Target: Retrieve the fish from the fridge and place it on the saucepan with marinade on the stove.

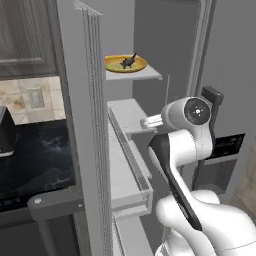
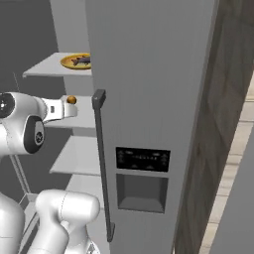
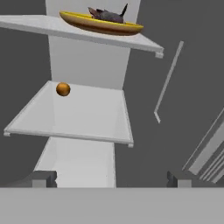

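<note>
The fridge (image 2: 149,74) has its left door (image 1: 80,125) swung open and its right door shut. On the top shelf lies the dark fish (image 3: 107,15) on a yellow plate (image 3: 87,24); the fish (image 1: 128,61) and plate (image 1: 114,65) also show from the left base, and the fish (image 2: 82,60) from the right base. My gripper (image 3: 113,179) is open and empty. It hangs in front of the shelves, below the fish and well short of it. The saucepan, the marinade and the stove are out of view.
A small orange ball (image 3: 63,89) sits at the back left of the middle shelf (image 3: 87,113). The shut door's long dark handle (image 2: 101,163) stands right of my arm. Door bins (image 1: 132,165) line the open door. A dark counter (image 1: 35,155) lies to the left.
</note>
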Controlling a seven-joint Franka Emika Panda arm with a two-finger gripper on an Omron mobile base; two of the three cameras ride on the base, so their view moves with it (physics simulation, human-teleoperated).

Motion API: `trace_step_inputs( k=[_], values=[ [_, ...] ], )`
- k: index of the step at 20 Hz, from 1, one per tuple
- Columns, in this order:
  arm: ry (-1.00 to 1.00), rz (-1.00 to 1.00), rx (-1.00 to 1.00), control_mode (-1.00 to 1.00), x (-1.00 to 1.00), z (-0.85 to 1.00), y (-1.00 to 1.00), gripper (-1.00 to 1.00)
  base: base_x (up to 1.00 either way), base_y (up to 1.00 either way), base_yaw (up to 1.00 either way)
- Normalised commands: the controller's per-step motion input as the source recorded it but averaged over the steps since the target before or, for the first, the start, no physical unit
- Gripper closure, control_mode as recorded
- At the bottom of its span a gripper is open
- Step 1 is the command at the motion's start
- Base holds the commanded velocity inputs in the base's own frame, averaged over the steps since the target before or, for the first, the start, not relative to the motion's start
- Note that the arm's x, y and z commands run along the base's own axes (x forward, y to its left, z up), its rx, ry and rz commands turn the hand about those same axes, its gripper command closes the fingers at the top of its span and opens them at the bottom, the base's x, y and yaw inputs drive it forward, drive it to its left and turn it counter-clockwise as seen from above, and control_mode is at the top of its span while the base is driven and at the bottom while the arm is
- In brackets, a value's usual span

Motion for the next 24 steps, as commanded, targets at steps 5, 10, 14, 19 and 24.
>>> trace_step_inputs(
  k=[5,10,14,19,24],
  values=[
    [0.00,0.00,0.00,1.00,0.00,0.00,0.00,-1.00,0.83,0.48,0.00],
    [0.00,0.00,0.00,1.00,0.00,0.00,0.00,-1.00,0.44,0.41,0.00],
    [0.00,0.00,0.00,1.00,0.00,0.00,0.00,-1.00,0.01,0.03,0.00],
    [0.02,0.01,0.05,-1.00,0.04,0.72,0.04,-1.00,0.00,0.00,0.00],
    [0.13,0.02,0.09,-1.00,0.05,1.00,0.16,-1.00,0.00,0.00,0.00]
  ],
)
